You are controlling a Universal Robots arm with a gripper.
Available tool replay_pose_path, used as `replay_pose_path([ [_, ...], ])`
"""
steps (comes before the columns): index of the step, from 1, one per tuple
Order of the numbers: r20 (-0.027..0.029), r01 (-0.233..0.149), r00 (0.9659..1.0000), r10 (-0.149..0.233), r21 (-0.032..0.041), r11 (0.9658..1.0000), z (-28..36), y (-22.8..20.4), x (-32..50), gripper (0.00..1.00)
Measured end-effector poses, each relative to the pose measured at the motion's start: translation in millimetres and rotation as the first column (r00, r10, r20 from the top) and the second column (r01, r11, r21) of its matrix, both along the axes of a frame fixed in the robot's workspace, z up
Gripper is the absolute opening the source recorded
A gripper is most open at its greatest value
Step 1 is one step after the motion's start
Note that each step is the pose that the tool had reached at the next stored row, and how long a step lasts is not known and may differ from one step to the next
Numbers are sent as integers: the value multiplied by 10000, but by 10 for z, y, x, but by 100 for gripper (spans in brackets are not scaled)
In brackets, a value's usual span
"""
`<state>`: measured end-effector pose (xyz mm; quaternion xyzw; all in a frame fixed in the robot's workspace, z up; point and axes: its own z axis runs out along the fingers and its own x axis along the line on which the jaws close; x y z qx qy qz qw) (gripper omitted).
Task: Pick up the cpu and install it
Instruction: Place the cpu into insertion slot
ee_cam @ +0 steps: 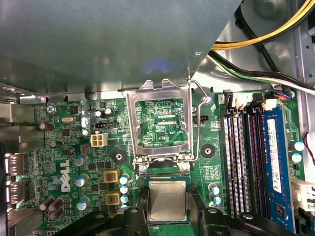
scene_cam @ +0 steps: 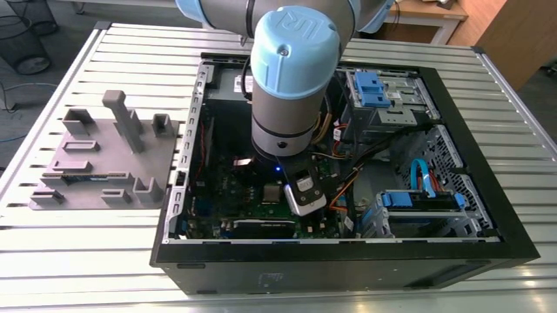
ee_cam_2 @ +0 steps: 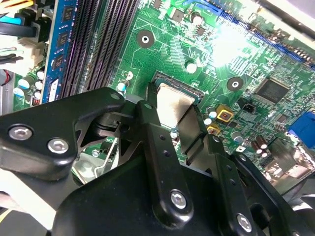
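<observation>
We're over a slatted metal table, inside the open computer case, down at the motherboard. The gripper pinches the cpu by opposite edges, right at the socket, below the raised load frame. It looks light, stiff and fragile underneath, so edges only!

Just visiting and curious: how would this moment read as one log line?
hand: shut on the cpu | cpu: over the open socket, seating unclear | socket cover: flipped open
</observation>
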<state>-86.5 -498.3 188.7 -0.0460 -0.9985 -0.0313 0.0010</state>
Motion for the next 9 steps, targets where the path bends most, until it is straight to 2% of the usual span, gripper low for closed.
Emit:
replay_pose_path([
  [9,2,1,10000,-1,5,10000,8,1,0,42],
])
